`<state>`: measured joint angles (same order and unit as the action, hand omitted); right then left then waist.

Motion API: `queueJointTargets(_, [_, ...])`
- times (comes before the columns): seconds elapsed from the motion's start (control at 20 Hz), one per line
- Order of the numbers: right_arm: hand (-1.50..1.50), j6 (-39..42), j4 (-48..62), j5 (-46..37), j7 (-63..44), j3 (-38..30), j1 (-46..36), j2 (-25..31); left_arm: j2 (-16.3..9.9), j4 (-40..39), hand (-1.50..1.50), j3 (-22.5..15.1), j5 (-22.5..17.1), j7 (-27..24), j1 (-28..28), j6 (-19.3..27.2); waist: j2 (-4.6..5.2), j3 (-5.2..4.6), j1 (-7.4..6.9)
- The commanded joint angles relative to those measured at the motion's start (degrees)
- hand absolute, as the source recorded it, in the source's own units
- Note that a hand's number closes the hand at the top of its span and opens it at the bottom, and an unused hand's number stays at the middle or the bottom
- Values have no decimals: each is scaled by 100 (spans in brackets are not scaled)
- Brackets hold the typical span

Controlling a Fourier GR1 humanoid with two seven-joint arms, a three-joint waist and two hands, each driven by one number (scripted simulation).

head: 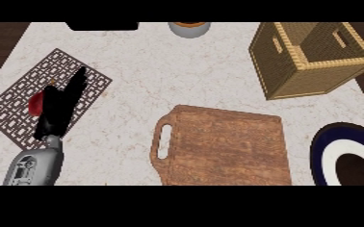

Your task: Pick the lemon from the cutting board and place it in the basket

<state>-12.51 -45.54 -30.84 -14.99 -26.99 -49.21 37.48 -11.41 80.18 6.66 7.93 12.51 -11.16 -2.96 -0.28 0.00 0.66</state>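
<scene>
A brown wooden cutting board (227, 149) with a handle slot on its left lies at the lower middle; its top is bare and no lemon shows anywhere in view. The wicker basket (298, 77) stands at the upper right, tilted towards me, and I see nothing inside the part of it that shows. My left hand (60, 108) rests at the left over a patterned mat, open, fingers straight and pointing away from me. My right hand is out of view.
A brown lattice mat (43, 74) lies under the left hand, with a small red thing (34, 105) half hidden beside the palm. A dark blue and white plate (327, 149) sits at the right edge. A grey cup (189, 29) and a black object (103, 26) stand along the far edge.
</scene>
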Motion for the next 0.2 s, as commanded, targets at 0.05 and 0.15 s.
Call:
queueJointTargets(0.05, [-150,619,-521,605,258,-458,981,475,-48,129,0,37,-14,196,-105,-14,3,2,26])
queueJointTargets(0.15, [-150,913,-635,940,325,-857,1166,897,151,69,0,-94,34,12,140,47,-5,0,65])
